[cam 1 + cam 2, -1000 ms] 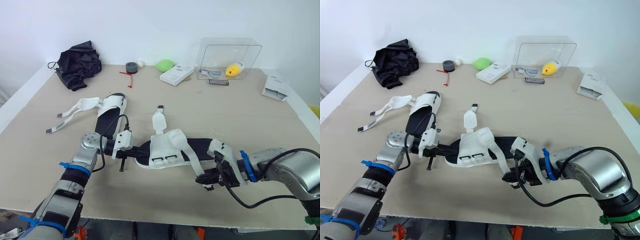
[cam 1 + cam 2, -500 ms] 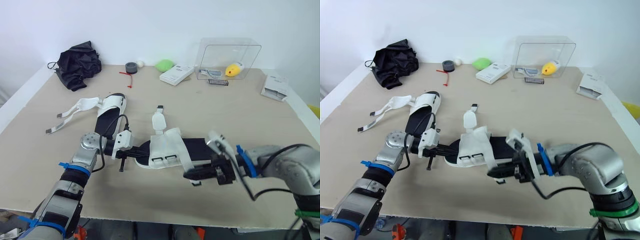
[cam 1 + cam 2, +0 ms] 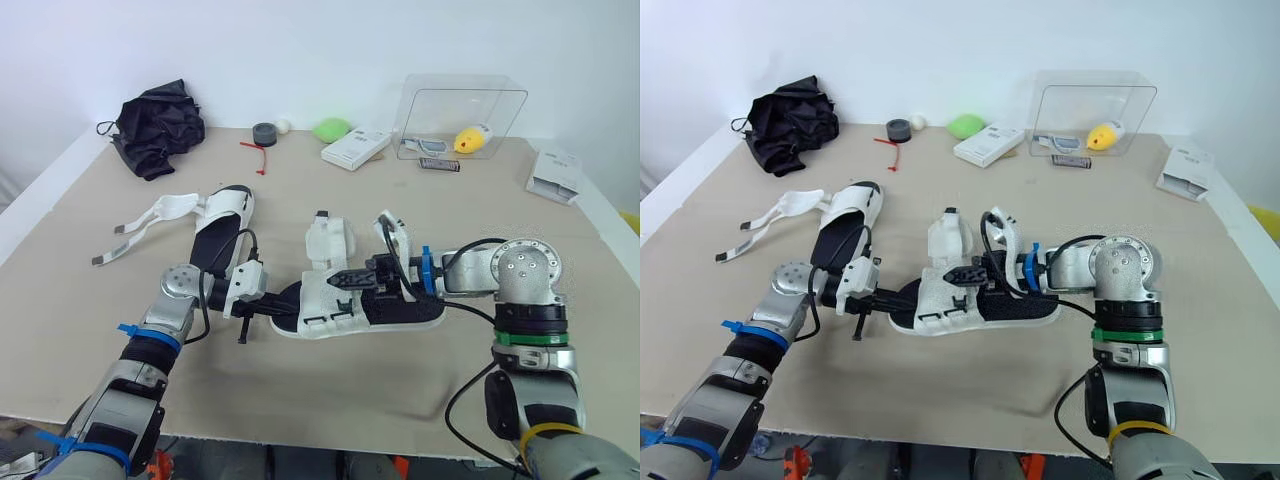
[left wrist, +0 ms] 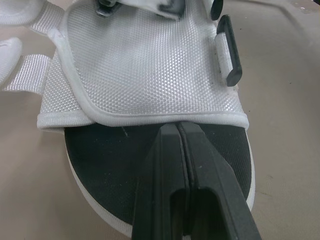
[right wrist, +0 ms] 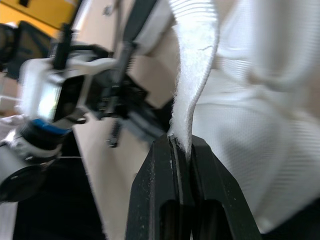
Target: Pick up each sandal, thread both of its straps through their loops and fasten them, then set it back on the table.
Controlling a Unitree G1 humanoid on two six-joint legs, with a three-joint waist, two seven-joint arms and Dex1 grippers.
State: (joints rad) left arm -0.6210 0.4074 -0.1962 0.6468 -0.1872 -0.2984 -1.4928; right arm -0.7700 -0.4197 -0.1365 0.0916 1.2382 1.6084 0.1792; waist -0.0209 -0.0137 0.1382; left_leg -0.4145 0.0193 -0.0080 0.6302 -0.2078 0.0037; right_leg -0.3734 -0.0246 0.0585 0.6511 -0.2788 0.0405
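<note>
left gripper (image 3: 283,313) sits at the toe end of the near sandal (image 3: 392,309). its jaws are squeezed together with no gap, tips lying on the black footbed right up against the edge of the white upper. can't tell if they pinch anything or just pin the toe down.

right gripper (image 3: 345,279) comes in from the heel side over the same sandal, jaws narrow and clamped on a white strap (image 5: 197,75) that stands up out of them. the two grippers are close, facing each other across the upper.

the sandal's sole looks to be resting on the surface (image 3: 400,400) between the two grippers, not lifted. the plastic loops (image 3: 326,320) on the side of the upper, just past the left jaws, look empty. which loop the held strap belongs to i can't tell.

the second sandal (image 3: 222,215) lies beyond the left jaws, well apart from both grippers, with its loose straps (image 3: 130,232) splayed flat to the side.

progress, my read: early. first sandal is in hand with one strap grabbed but nothing threaded or fastened that i can see. left to do: feed this strap through its loop and press it down, repeat for the other strap, release the sandal, then the whole routine on the second sandal, which looks untouched.
</note>
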